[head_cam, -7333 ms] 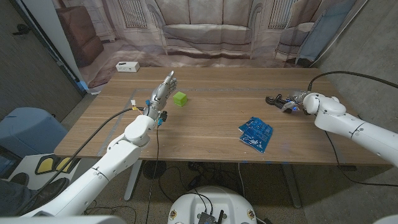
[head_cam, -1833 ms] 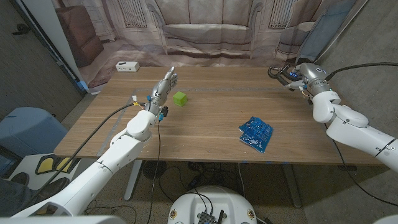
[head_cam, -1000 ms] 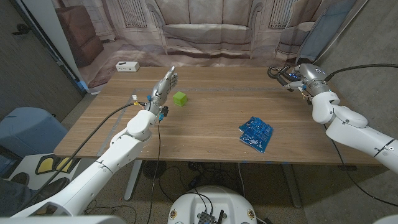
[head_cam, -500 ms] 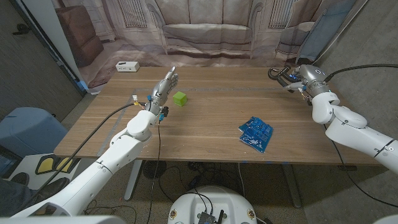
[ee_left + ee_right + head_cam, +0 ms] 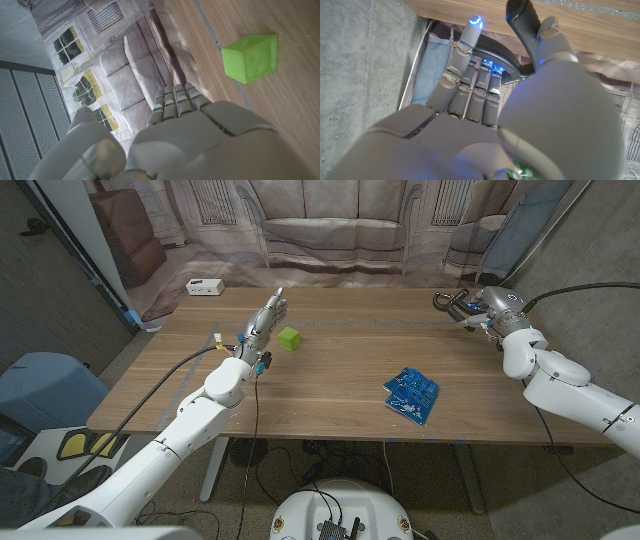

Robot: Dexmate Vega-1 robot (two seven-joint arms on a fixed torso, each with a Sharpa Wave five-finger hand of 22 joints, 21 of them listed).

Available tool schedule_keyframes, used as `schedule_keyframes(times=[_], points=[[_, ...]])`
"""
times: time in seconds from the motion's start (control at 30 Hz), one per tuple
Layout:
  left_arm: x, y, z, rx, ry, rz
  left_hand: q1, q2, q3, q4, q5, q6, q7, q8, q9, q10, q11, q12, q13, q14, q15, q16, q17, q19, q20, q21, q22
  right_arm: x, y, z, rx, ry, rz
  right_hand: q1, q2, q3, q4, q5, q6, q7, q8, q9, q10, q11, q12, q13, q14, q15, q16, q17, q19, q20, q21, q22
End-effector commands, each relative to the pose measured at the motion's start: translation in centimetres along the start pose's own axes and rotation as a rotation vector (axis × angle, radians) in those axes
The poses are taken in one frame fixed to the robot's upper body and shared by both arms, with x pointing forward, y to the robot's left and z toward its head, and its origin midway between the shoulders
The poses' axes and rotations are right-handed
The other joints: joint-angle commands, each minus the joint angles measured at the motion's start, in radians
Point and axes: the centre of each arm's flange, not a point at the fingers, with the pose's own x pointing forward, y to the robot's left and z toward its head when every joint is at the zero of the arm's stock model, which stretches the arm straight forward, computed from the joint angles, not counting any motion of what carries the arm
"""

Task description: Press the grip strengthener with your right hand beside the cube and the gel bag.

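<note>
My right hand (image 5: pixel 483 306) is over the table's far right corner and grips the black grip strengthener (image 5: pixel 447 301), whose handles stick out toward the table's middle. In the right wrist view the fingers (image 5: pixel 470 85) curl around the strengthener (image 5: pixel 522 27), lit by blue lights. The green cube (image 5: pixel 289 339) sits on the far left part of the table. The blue gel bag (image 5: pixel 411 394) lies near the front, right of centre, well away from the right hand. My left hand (image 5: pixel 263 322) stands just left of the cube (image 5: pixel 251 57), fingers straight, holding nothing.
A white box (image 5: pixel 204 286) lies on the table's far left corner. Black cables run along both arms, and one (image 5: pixel 560 298) arcs behind the right arm. The wooden table (image 5: pixel 340 370) is bare between cube and gel bag.
Since seven seconds ago my right hand has carried the strengthener from the table's right side up to the far right corner. Over the last second it has sunk slightly. The left hand is still.
</note>
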Motion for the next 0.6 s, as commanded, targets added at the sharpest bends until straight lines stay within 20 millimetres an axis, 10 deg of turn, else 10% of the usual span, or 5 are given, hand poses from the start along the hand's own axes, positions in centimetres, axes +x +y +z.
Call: schedule_keyframes(times=[0.03, 0.6], points=[[0.12, -0.14, -0.07, 0.000, 0.004, 0.001, 0.005, 0.007, 0.004, -0.008, -0.001, 0.009, 0.002, -0.002, 0.006, 0.011, 0.001, -0.001, 0.003, 0.007, -0.006, -0.002, 0.002, 0.000, 0.001, -0.003, 0.005, 0.13, 0.41, -0.48, -0.013, 0.021, 0.004, 0.229, 0.257, 0.012, 0.025, 0.007, 0.032, -0.054, -0.008, 0.005, 0.002, -0.025, -0.007, 0.008, 0.220, -0.258, -0.010, 0.008, -0.038, -0.020, 0.013, 0.000], [0.20, -0.13, -0.08, -0.001, 0.004, 0.003, 0.005, 0.007, 0.003, -0.009, -0.001, 0.010, 0.002, -0.002, 0.006, 0.011, -0.002, -0.002, 0.003, 0.008, -0.006, -0.002, 0.002, -0.001, 0.001, -0.003, 0.005, 0.72, 1.16, -0.85, -0.025, 0.037, 0.049, 0.205, 0.246, -0.006, 0.027, 0.008, 0.012, -0.056, -0.024, 0.008, -0.016, -0.029, -0.021, 0.006, 0.190, -0.259, -0.024, 0.024, -0.054, -0.016, 0.028, -0.003]])
